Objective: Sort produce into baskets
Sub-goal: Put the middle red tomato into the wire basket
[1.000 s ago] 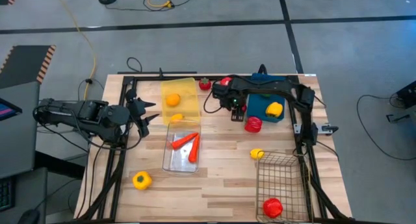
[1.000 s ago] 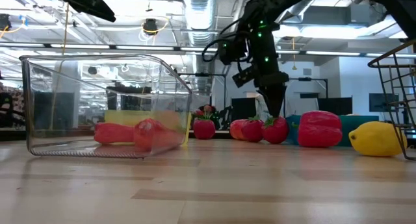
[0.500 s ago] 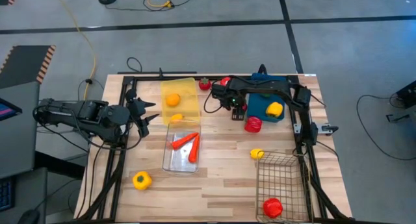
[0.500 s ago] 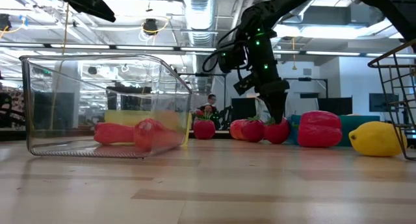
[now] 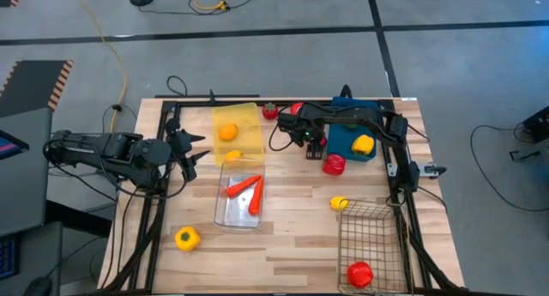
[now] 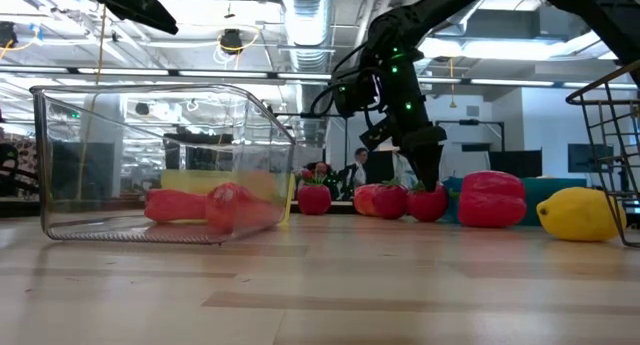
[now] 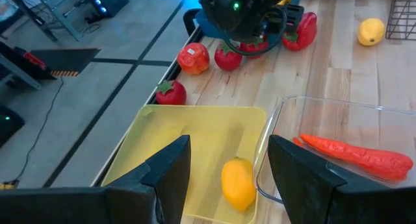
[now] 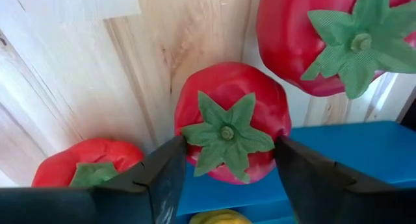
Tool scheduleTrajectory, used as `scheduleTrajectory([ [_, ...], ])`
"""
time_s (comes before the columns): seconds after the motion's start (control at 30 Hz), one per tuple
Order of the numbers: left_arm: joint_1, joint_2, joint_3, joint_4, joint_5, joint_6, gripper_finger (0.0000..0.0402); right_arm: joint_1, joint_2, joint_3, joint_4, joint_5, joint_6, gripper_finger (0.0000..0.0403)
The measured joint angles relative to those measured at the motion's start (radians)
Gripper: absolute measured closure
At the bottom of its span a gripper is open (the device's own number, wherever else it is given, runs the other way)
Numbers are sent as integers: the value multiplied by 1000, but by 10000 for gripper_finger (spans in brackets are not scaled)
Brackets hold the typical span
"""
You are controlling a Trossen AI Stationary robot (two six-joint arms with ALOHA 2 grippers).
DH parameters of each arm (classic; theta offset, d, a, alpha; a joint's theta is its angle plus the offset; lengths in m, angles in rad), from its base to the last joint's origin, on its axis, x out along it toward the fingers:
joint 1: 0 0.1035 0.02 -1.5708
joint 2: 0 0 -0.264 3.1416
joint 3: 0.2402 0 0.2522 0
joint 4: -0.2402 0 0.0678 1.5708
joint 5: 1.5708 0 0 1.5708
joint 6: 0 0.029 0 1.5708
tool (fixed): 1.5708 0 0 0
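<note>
Right claw (image 8: pixel 224 169): I see its fingers apart, straddling a glossy red toy tomato with a green leaf cap (image 8: pixel 232 120), not yet clamped; tomato sits on the wooden table (image 5: pixel 292 227) beside the dark blue bin (image 5: pixel 343 141), at 12 o'clock.
Left claw (image 7: pixel 227 178): fingers apart, empty, waiting at 9 o'clock left of the translucent yellow bin (image 7: pixel 175 152).
Clear plastic bin (image 5: pixel 240 193): holds orange carrots (image 5: pixel 244 186), table centre.
Dark wire-mesh basket (image 5: pixel 371 236): 5 o'clock, one red piece inside.

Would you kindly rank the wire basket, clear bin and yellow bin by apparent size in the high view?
1. wire basket
2. clear bin
3. yellow bin
The two bins look nearly alike, so their order is unsure.
</note>
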Motion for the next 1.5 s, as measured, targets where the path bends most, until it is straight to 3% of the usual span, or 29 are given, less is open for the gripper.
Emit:
scheduleTrajectory([
  [0.3, 0, 0, 0, 0, 0, -1, 208, 0, 0, -1, 6, 1, 0, 204],
  [0.57, 0, 0, 0, 0, 0, -1, 208, 1, -4, -1, 2, 0, 0, 207],
  [0.93, 0, 0, 0, 0, 0, 5, 208, 37, 7, 121, -31, -38, -2, 211],
  [1.3, 0, 0, 0, 0, 0, 11, 208, 41, 6, 150, -65, -42, -2, 277],
  [1.5, 0, 0, 0, -1, 0, 12, 208, 42, 5, 151, -67, -35, -2, 286],
])
